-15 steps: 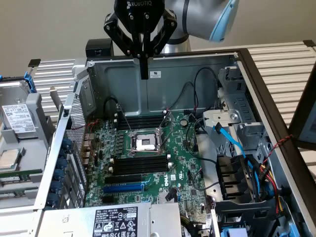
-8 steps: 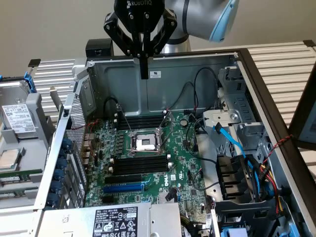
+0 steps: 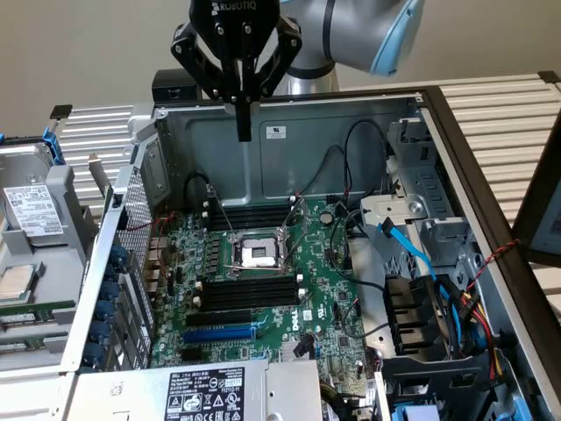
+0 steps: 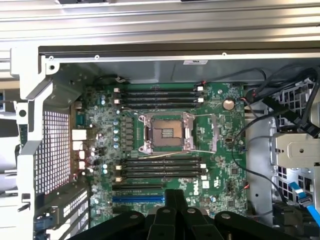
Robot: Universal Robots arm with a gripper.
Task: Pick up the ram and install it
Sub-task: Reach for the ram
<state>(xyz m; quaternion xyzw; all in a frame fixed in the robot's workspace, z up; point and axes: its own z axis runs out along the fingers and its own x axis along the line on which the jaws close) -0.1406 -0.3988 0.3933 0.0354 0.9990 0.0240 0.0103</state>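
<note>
The case (image 3: 298, 171) is matt grey metal, the slots (image 3: 250, 290) black plastic.

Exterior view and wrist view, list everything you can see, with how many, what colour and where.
computer case: one, grey metal, open, on a pale slatted surface
motherboard: one, green, on the case floor
CPU socket: one, silver frame, middle of the board
memory slot banks: two, black with white end clips, one on each side of the socket
blue slot: one, blue, beyond one bank, away from the socket
blue cable: one, the exterior view's right of the board
hard drive: one, silver with white label, outside the case, the exterior view's left
gripper: one, black, shut, holding nothing, above the board
arm: one, grey and light blue, above the case
</note>
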